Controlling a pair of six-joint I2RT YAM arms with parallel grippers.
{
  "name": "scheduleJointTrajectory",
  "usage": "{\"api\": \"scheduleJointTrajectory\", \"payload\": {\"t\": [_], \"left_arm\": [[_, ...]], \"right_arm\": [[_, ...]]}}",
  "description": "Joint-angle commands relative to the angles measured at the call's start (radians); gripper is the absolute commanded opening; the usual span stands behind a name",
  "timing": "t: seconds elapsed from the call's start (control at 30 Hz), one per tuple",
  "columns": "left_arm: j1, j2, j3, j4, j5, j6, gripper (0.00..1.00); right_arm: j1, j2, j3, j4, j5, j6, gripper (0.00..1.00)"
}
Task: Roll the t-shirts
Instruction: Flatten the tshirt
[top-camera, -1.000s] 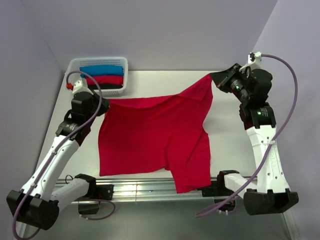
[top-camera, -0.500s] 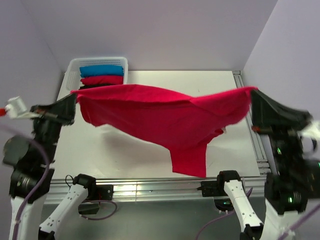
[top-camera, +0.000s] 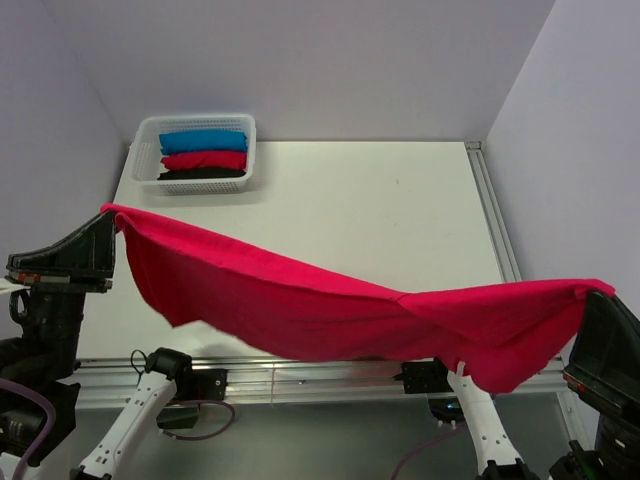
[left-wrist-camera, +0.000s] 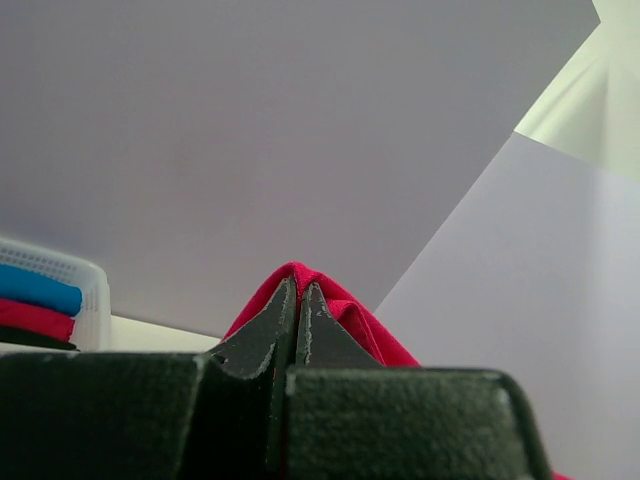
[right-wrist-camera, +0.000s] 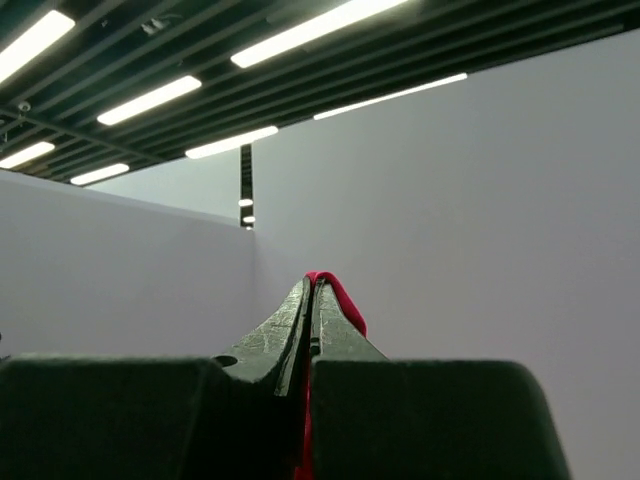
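The fingers of the black left gripper (left-wrist-camera: 298, 296) are pressed together on a small fold of the crimson-red soft cloth t-shirt (top-camera: 320, 315). Only a narrow ridge of cloth shows past the tips in the left wrist view. The black right gripper (right-wrist-camera: 312, 290) is the same, its fingers clamped on a thin red edge with very little cloth beyond them.

This is, I think, the main risk. Each pinch takes so little cloth that a quick pull, or the arms going further apart, could draw the edge out of one gripper. The shirt would then hang from a single corner. A second risk is the place: both grippers are high, at the side edges of the white flat table (top-camera: 380, 200). If the shirt is lowered here, its right part may land off the table or catch on the arm bases.

The shirt is in the air, stretched from left to right between the two grippers and sagging in the middle, with a fold line right of centre. It does not lie flat anywhere that I can see.

Well apart, at the far left corner, a white plastic basket (top-camera: 147, 135) holds the rolled blue t-shirt (top-camera: 203, 140), the rolled red t-shirt (top-camera: 205, 160) and the rolled black t-shirt (top-camera: 200, 174).
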Motion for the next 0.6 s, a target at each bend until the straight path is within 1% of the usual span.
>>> {"api": "scheduleJointTrajectory", "payload": {"t": [0.0, 0.03, 0.17, 0.37, 0.43, 0.57], "left_arm": [[0.005, 0.016, -0.004, 0.007, 0.015, -0.010, 0.00], [0.005, 0.023, -0.005, 0.003, 0.011, -0.013, 0.00], [0.005, 0.023, -0.019, 0.010, -0.005, -0.019, 0.00], [0.005, 0.043, 0.024, -0.013, -0.013, -0.002, 0.00], [0.005, 0.065, 0.028, -0.016, -0.012, -0.002, 0.00], [0.005, 0.086, -0.011, 0.044, -0.004, 0.001, 0.00]], "right_arm": [[-0.003, 0.096, 0.064, -0.049, 0.018, -0.012, 0.00], [-0.005, 0.130, 0.075, -0.063, 0.010, -0.011, 0.00], [-0.005, 0.129, 0.043, -0.020, -0.011, 0.011, 0.00], [-0.005, 0.169, 0.079, -0.020, -0.022, 0.017, 0.00], [-0.005, 0.189, 0.069, -0.014, -0.018, 0.020, 0.00], [-0.005, 0.215, 0.035, 0.020, -0.024, 0.034, 0.00]]}}
